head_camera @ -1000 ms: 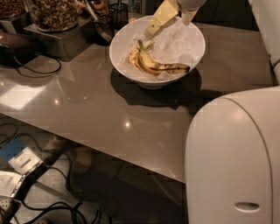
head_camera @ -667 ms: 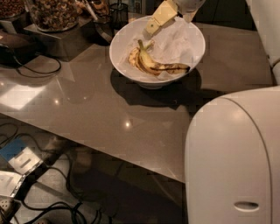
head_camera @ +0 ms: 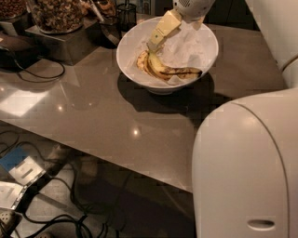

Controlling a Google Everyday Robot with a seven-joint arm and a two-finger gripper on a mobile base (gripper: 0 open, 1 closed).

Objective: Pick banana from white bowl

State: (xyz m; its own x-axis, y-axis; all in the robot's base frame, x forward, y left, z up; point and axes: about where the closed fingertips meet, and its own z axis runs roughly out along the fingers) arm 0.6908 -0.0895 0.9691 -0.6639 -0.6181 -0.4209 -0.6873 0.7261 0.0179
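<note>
- At near right, the robot's white body (head_camera: 247, 172) filled the foreground, parked against the table (head_camera: 93, 116) edge, prob. so the arm could reach across to the far side.
- Table: wide grey top. It carried the white bowl (head_camera: 122, 51) toward the back, w/ jars of nuts (head_camera: 56, 14) further left.
- White bowl sat upright. Its sloping walls kept the fruit pooled in the bottom, so entry from above looked like the only way in.
- Claw (head_camera: 152, 45) hung inside the bowl, angled down and left, tip just over the stem end of the fruit. It was set fully open; no grip yet, I'd judge.
- Banana (head_camera: 179, 72) lay flat on the bowl floor, blotched side up, touching a paler, curvier one (head_camera: 143, 62).
- Vs 1 s ago: claw was lower and closer to the fruit. Bowl and banana had not shifted.
</note>
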